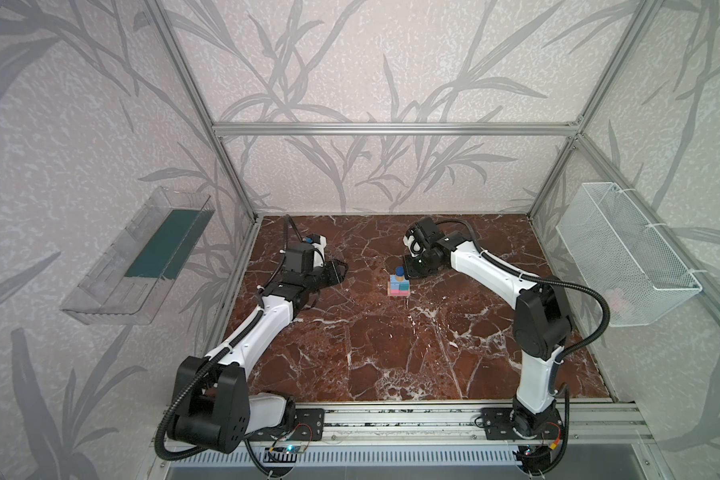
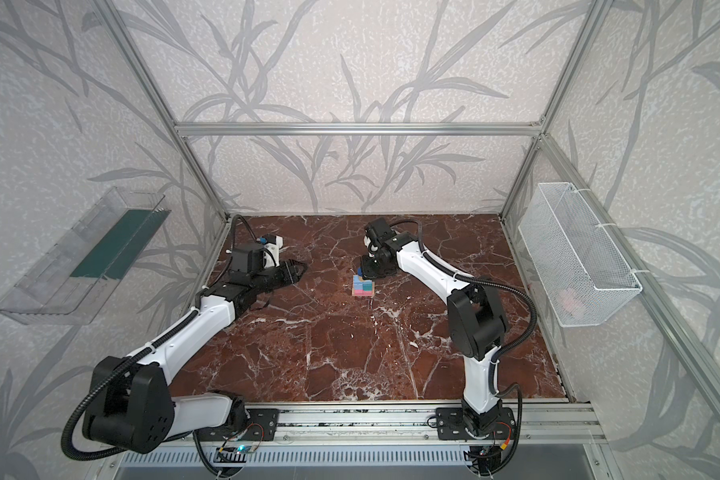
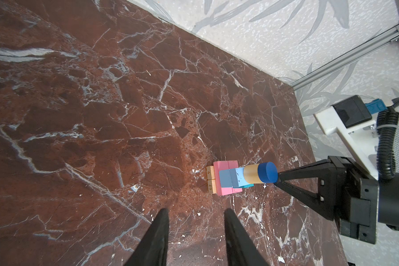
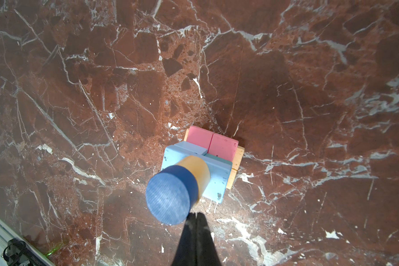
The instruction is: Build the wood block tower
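Note:
The tower stands mid-table on the red marble. From the bottom up, the left wrist view shows tan bars, pink bars, light blue blocks, a teal cube, a tan cylinder and a dark blue cylinder. My right gripper is shut and holds nothing. Its tip sits at the rim of the dark blue cylinder, and I cannot tell whether they touch. My left gripper is open and empty, well to the left of the tower.
A clear plastic bin hangs on the left wall. A white wire basket hangs on the right wall. An aluminium rail carrying both arm bases runs along the table's front edge.

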### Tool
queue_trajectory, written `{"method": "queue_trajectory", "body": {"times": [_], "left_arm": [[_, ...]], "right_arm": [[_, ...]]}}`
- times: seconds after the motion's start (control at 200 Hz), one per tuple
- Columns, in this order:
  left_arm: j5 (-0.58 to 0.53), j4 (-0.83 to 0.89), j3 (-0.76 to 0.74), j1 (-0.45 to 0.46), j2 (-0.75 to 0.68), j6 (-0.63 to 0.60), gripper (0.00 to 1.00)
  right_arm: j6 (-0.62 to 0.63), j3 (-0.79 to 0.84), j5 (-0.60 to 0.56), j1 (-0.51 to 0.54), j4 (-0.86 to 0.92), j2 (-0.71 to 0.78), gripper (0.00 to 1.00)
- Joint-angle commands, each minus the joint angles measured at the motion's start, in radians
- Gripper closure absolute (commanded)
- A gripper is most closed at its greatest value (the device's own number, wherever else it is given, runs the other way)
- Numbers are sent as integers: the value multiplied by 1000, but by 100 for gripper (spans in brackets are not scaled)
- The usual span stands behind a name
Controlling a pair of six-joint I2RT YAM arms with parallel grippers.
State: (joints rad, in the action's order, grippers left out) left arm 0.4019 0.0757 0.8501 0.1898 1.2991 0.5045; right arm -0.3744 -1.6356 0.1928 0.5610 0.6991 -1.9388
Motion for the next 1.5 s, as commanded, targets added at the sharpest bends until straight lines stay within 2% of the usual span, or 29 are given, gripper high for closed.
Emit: {"method": "queue_trajectory", "body": {"times": [0.0,0.305,0.495,0.705,0.895,1.13,1.5], "left_arm": [[-2,10,32,2,0,-18,61],[17,3,30,2,3,-12,62],[112,-65,35,15,44,41,84],[100,-19,100,105,105,0,100],[91,38,178,178,212,-29,100],[92,109,273,219,349,-42,100],[104,108,328,256,429,-33,100]], "right_arm": [[-9,-25,7,-3,-4,-8,100],[-11,-10,-10,-7,4,5,100],[-20,34,-16,-13,-10,45,100],[-27,94,-12,-19,-47,113,100],[-48,187,-7,-29,-114,194,100],[-100,319,16,-44,-240,295,100],[-141,431,37,-58,-335,374,100]]}}
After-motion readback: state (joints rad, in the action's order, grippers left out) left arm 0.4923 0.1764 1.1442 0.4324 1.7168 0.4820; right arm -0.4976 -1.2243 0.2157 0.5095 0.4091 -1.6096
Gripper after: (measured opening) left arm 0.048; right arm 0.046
